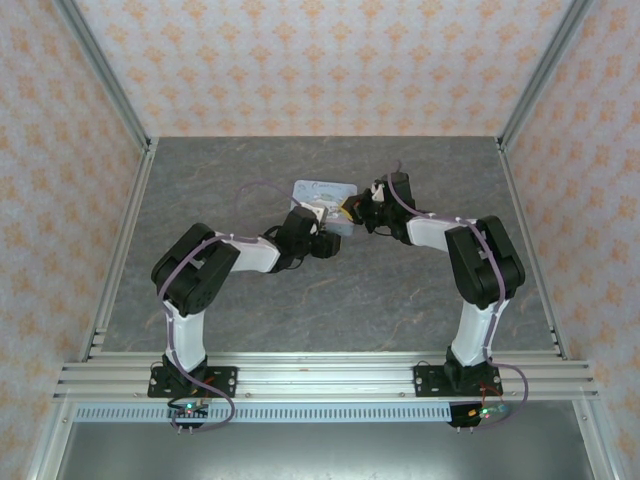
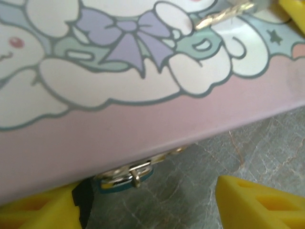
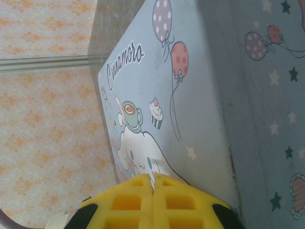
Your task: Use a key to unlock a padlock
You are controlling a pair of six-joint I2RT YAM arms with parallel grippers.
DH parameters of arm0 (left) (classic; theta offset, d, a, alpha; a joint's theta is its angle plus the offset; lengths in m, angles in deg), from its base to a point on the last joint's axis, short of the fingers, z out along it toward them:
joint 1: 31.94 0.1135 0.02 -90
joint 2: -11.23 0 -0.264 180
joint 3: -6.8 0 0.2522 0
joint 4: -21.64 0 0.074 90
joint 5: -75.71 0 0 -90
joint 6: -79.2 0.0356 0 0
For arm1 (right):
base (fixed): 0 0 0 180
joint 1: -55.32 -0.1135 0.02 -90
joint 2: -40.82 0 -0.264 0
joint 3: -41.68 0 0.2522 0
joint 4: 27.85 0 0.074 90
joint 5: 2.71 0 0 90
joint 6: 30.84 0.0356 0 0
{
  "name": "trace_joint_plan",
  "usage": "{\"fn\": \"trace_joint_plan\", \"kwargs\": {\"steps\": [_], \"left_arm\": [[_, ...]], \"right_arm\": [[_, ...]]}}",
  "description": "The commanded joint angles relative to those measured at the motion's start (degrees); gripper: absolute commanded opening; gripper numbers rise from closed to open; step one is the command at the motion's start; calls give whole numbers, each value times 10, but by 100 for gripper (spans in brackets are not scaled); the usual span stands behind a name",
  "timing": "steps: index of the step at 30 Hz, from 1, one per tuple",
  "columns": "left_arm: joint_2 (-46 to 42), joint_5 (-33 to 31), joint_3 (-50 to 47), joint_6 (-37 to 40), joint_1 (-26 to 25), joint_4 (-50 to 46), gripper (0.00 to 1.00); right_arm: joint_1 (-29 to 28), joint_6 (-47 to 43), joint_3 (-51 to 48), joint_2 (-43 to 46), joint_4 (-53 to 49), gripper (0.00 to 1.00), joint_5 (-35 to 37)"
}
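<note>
Bringing the key (image 2: 224, 14) down to the padlock (image 2: 125, 174) is your job: the little teal lock hangs under the pink side of the tin (image 2: 143, 119), at 6 o'clock in the left wrist view. The jaws of your left gripper (image 2: 147, 200) stand apart on either side of it, so steady it first. Your right gripper (image 3: 153, 180) looks pinched tight on the key at 1 o'clock; go slowly.

The tin (image 1: 322, 190) sits on the table (image 1: 420, 300), far of centre. My left end effector (image 1: 333, 228) is at its near side, where the padlock (image 2: 125, 177) hangs; my right end effector (image 3: 153, 188) is above its lid, to the right
</note>
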Motion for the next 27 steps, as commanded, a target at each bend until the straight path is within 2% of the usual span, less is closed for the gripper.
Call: {"fn": "trace_joint_plan", "kwargs": {"steps": [1, 7, 17, 22, 27], "left_arm": [[33, 4, 7, 5, 4, 36, 69], [45, -5, 5, -5, 5, 58, 68], [52, -10, 5, -12, 5, 60, 68], [53, -9, 5, -12, 5, 58, 68], [57, -2, 13, -8, 5, 52, 68]], "right_arm": [[1, -3, -6, -12, 12, 0, -9], [11, 13, -2, -17, 29, 0, -15], [32, 6, 86, -22, -17, 0, -13], [32, -9, 126, -56, -49, 0, 5], [32, 2, 133, -94, -37, 0, 10]]}}
